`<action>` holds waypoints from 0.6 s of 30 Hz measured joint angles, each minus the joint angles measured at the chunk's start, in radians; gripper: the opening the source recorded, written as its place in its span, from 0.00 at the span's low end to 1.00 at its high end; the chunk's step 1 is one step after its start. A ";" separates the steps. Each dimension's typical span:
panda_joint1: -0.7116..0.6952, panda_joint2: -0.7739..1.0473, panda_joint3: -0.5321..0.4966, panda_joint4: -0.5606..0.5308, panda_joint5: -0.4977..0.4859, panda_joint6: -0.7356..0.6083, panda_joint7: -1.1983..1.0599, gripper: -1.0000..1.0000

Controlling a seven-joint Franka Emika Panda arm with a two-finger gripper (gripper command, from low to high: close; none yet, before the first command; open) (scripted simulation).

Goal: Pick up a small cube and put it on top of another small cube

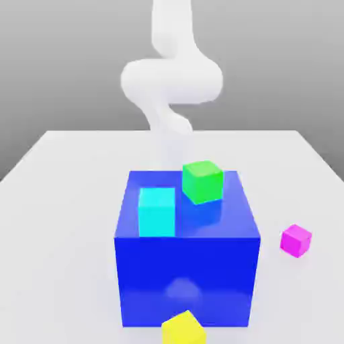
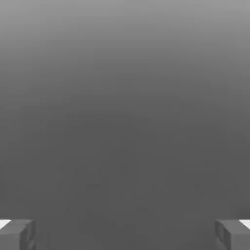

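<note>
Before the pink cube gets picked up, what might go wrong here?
1. The green cube sits raised on the blue cube, close to the cyan cube; stacking could nudge either.
2. The pink cube lies low beside the blue cube; the open pincer could clip it while lifting across.

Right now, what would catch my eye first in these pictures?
The big blue cube mid-table, with a cyan cube and a green cube on top. A magenta cube sits on the table at the exterior view's right, a yellow cube in front.
</note>
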 joint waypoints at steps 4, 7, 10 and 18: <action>0.087 0.137 0.050 -0.079 0.054 0.086 -0.013 0.50; 0.150 0.235 0.094 -0.136 0.084 0.148 -0.015 0.50; 0.209 0.332 0.145 -0.192 0.105 0.210 -0.011 0.50; 0.331 0.596 0.309 -0.346 0.078 0.383 0.059 0.50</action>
